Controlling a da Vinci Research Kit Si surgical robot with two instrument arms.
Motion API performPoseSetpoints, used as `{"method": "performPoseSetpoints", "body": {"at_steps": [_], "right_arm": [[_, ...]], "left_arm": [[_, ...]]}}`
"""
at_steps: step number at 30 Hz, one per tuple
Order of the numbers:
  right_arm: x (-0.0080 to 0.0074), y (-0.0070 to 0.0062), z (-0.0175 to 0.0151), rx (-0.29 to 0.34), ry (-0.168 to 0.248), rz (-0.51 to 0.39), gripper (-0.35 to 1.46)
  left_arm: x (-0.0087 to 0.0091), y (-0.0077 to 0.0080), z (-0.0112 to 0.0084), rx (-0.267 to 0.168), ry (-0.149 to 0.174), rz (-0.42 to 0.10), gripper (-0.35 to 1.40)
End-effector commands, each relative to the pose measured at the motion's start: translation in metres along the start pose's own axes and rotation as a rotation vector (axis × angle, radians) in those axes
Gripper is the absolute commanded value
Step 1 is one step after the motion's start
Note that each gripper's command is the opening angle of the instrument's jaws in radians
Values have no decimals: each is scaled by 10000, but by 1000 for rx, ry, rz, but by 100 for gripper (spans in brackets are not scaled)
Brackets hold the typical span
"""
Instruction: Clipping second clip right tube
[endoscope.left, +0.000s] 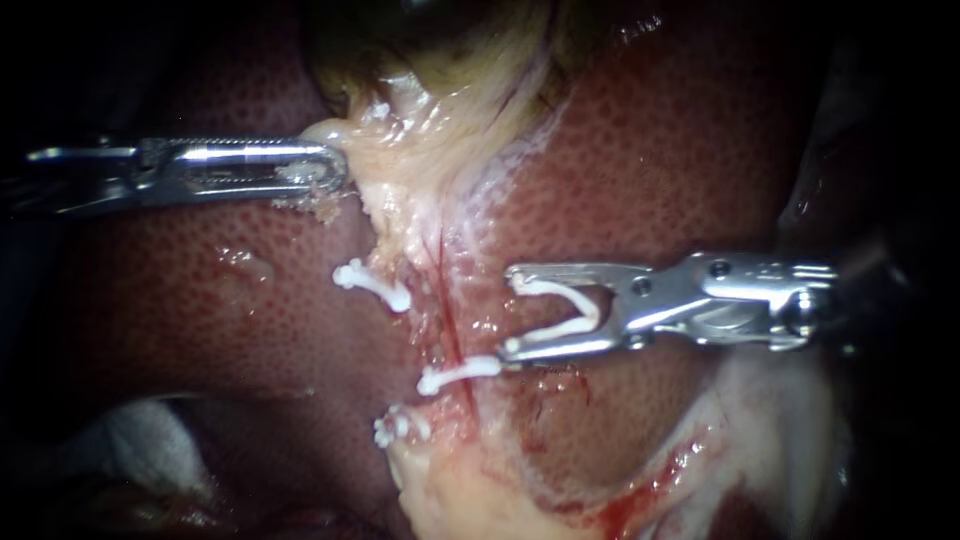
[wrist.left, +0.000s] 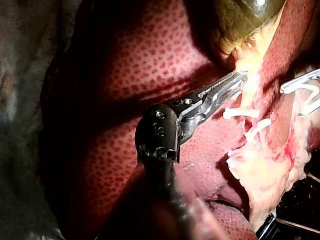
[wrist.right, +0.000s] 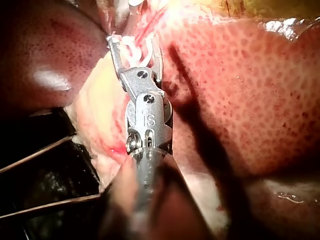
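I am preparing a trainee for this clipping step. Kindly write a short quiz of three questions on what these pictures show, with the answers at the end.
1. True or false: the right instrument carries an open white clip between its jaws.
2. Choose one. The jaws of the left instrument are shut on: A) a thread, B) pale tissue below the gallbladder, C) a closed clip.
3. Fill in: both instruments work over the speckled red ___.

Key: 1 true; 2 B; 3 liver.
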Motion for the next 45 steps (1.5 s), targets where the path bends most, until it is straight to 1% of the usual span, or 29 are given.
{"method": "performPoseSetpoints", "body": {"at_steps": [1, 5, 9, 17, 25, 31, 35, 38, 39, 44, 45], "right_arm": [[-5, 3, 7, 1, -7, 4, 50], [-23, 15, 37, 5, -30, 27, 50], [-32, 21, 56, 23, -36, 48, 50], [-32, 18, 68, 59, -41, 79, 50], [-37, 17, 80, 100, -53, 108, 49], [-40, 14, 88, 144, -63, 118, 44], [-39, 13, 88, 153, -66, 137, 38], [-40, 13, 88, 152, -68, 167, 26], [-40, 13, 87, 152, -68, 179, 19], [-42, 16, 83, 155, -74, 261, -28], [-43, 16, 83, 156, -75, 278, -35]], "left_arm": [[0, 1, 0, 1, -1, 2, -35], [0, 4, 1, 6, 2, 1, -35], [-1, 5, 2, 4, 1, 2, -35], [-1, 5, 3, 3, 0, 2, -35], [-2, 6, 5, 4, 1, 2, -35], [-2, 6, 6, 2, 0, 3, -35], [-3, 6, 6, 2, 0, 3, -35], [-3, 6, 6, 2, 0, 3, -35], [-3, 6, 6, 2, 0, 3, -35], [-3, 6, 7, 2, 0, 3, -35], [-3, 6, 7, 2, 0, 3, -35]]}}
